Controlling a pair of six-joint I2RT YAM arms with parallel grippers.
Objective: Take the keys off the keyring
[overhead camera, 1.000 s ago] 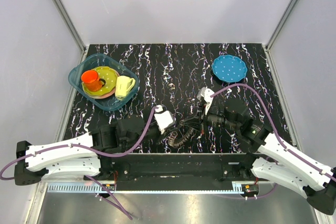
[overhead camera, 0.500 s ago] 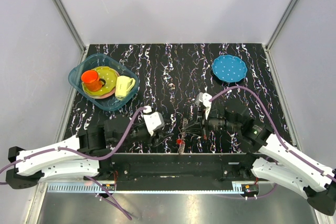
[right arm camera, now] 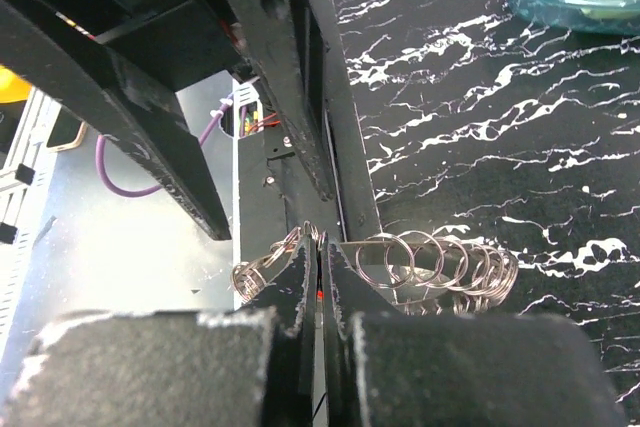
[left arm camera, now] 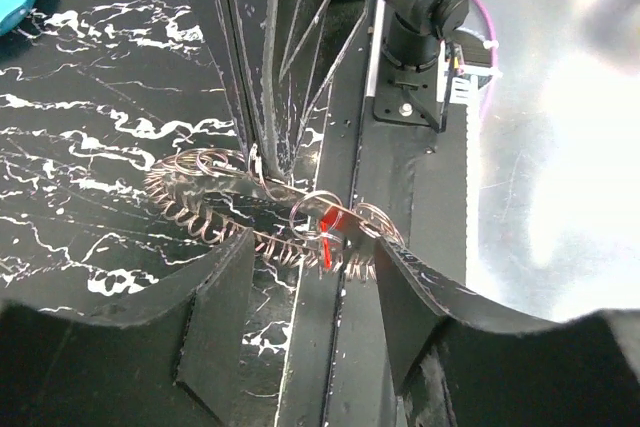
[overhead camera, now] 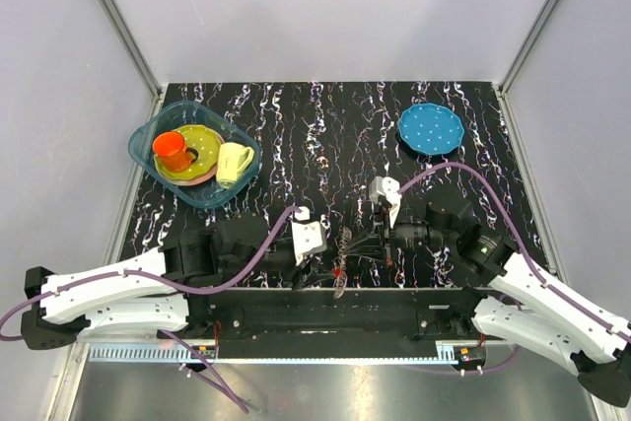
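Observation:
The keyring (overhead camera: pixel 347 245) is a dark wire loop strung with several small metal rings, held at the table's near edge. A tiny red key (overhead camera: pixel 337 268) hangs on its near part. My right gripper (overhead camera: pixel 373 242) is shut on the keyring; in the right wrist view (right arm camera: pixel 321 247) the jaws pinch the loop (right arm camera: pixel 440 267) with the red piece beyond them. My left gripper (overhead camera: pixel 317 265) is open. In the left wrist view (left arm camera: pixel 315 257) its fingers stand either side of the red key (left arm camera: pixel 328 232) and the keyring (left arm camera: pixel 215 202), not touching them.
A teal tub (overhead camera: pixel 148 158) at the back left holds an orange cup (overhead camera: pixel 174 150), a yellow plate and a cream mug (overhead camera: pixel 234 162). A blue dotted plate (overhead camera: pixel 431 128) lies at the back right. The table's front edge and black rail (overhead camera: pixel 325 305) run under the ring.
My left gripper drew back to the left, then came right again up to the ring. My right gripper shifted slightly toward the table's near edge with the ring.

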